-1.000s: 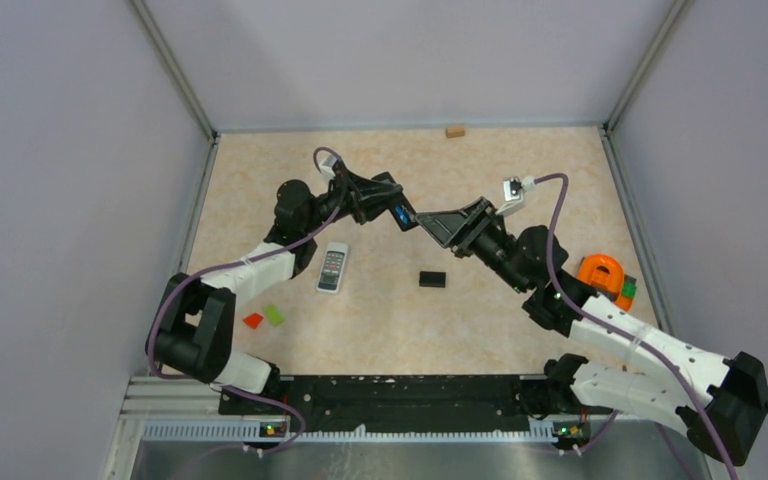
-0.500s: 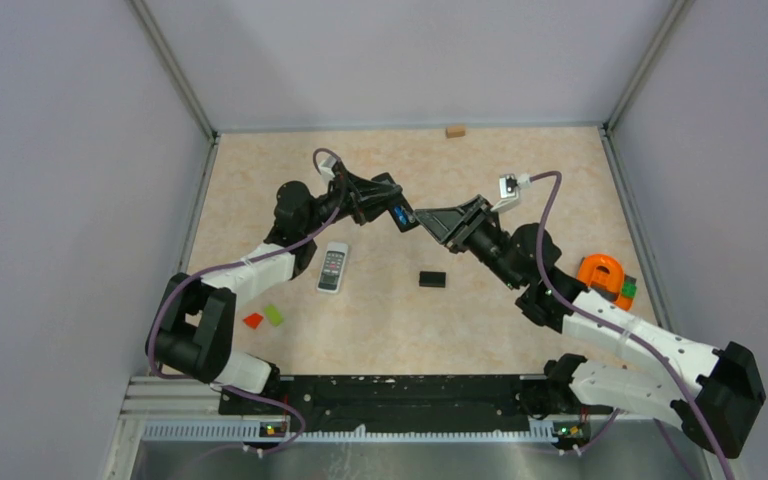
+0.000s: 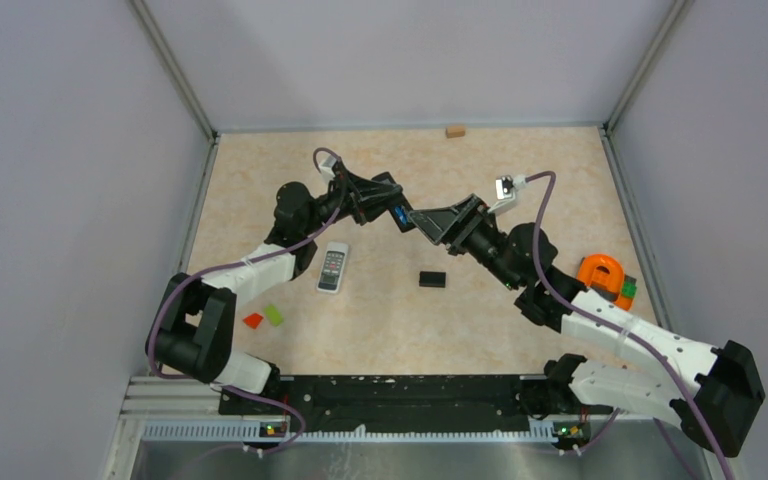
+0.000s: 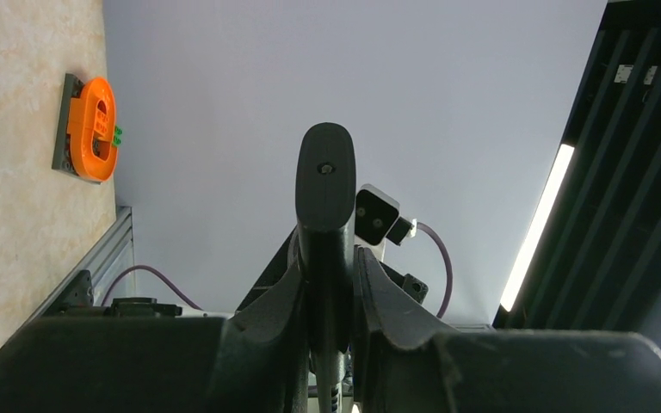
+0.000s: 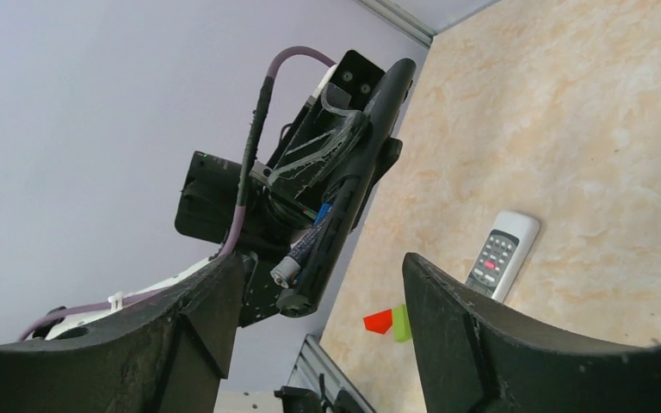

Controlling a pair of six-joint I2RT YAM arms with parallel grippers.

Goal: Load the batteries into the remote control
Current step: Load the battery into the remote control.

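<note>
The left gripper (image 3: 396, 213) is clamped on a black case with a slim battery (image 5: 299, 251) in it, holding it in the air above the table (image 3: 520, 170). The right gripper (image 3: 422, 224), jaws spread and empty, faces it from about 4 o'clock with its tips near the battery, and the remote control (image 3: 332, 268) lies on the table at 7 o'clock from the left gripper. The right wrist view shows the battery lengthwise in the black case, silver end nearest and blue farther up. The left wrist view shows the case edge-on between the fingers (image 4: 325, 198), and the top view shows just a blue speck.
</note>
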